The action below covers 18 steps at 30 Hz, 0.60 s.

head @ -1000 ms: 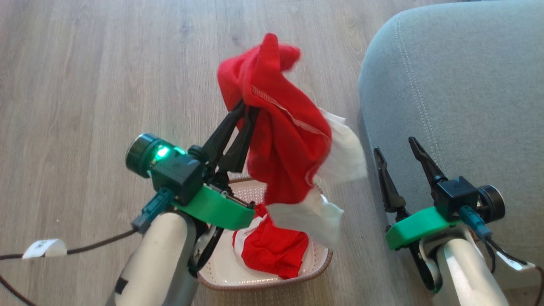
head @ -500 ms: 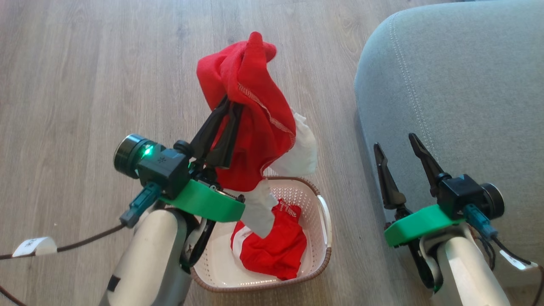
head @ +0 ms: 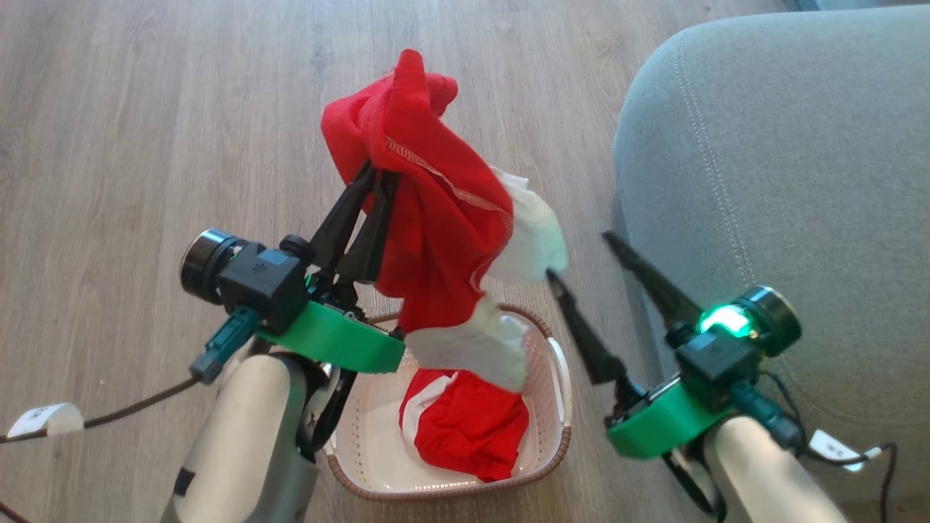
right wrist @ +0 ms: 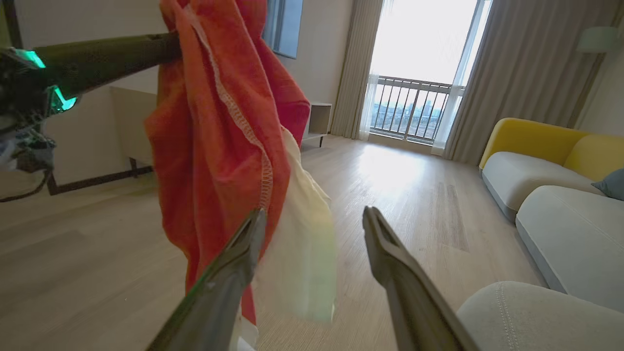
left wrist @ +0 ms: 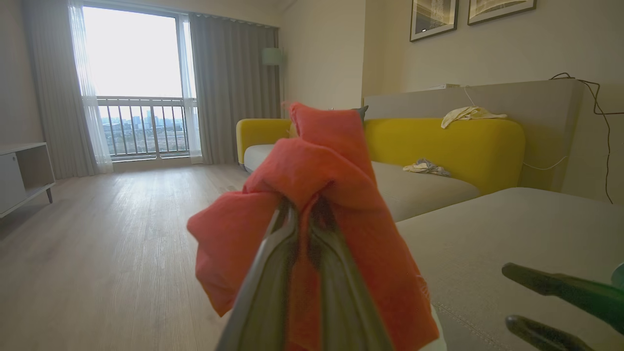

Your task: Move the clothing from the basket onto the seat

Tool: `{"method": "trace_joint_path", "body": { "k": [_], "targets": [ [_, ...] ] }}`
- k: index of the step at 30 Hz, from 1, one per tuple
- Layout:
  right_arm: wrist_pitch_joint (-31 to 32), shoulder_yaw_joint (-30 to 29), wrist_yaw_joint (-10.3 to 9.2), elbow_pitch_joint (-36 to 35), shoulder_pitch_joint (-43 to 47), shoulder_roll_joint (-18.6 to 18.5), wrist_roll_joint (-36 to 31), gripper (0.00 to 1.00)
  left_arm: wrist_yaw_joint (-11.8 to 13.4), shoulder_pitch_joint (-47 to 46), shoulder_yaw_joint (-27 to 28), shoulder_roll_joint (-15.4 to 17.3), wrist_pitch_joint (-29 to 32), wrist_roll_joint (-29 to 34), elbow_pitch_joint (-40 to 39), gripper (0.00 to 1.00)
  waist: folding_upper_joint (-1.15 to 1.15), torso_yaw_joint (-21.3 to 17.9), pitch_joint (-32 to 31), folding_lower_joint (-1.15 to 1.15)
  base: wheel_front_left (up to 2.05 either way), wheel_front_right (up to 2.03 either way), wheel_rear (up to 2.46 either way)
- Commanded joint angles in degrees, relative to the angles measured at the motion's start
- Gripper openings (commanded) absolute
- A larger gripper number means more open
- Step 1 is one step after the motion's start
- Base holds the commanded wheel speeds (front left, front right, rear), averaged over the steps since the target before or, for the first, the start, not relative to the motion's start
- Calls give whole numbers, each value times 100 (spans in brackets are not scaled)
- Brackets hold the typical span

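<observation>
My left gripper (head: 374, 174) is shut on a red garment with white panels (head: 436, 225), which hangs above the cream basket (head: 561, 392). In the left wrist view the red cloth (left wrist: 321, 165) bunches over my left gripper (left wrist: 307, 209). A second red and white garment (head: 465, 428) lies in the basket. My right gripper (head: 580, 256) stands open just right of the hanging cloth's white part, with nothing between its fingers. In the right wrist view the right gripper (right wrist: 313, 212) has its left finger beside the draped garment (right wrist: 219, 122). The grey-green seat (head: 785, 181) is to the right.
The basket stands on a wooden floor (head: 145, 145) close to the seat's rounded corner. A dark cable with a white tag (head: 43, 420) trails at the lower left. Further off are a yellow sofa (left wrist: 438, 141), a low cabinet (left wrist: 19, 170) and a balcony window (right wrist: 414, 107).
My right gripper has swung left from the seat's edge to the hanging garment, still open. The left gripper has carried the garment slightly left.
</observation>
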Motion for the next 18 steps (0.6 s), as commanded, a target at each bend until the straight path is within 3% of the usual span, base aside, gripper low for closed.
{"method": "trace_joint_path", "body": {
  "k": [1, 8, 18],
  "targets": [
    [-36, 240, -1, -271, -257, -105, 35, 100, -29, -263, 245, 53, -53, 20, -187, 0, 0, 7, -5, 0, 0, 0, 0],
    [-36, 1196, -1, -115, -639, -696, -51, 100, -119, -249, 41, 53, -53, 151, -193, 0, 0, 26, -9, 0, 0, 0, 0],
    [-36, 1469, -1, 410, -1142, -804, -36, 100, -279, -254, -480, 53, -53, 326, -232, 0, 0, 130, -31, 0, 0, 0, 0]
  ]
}}
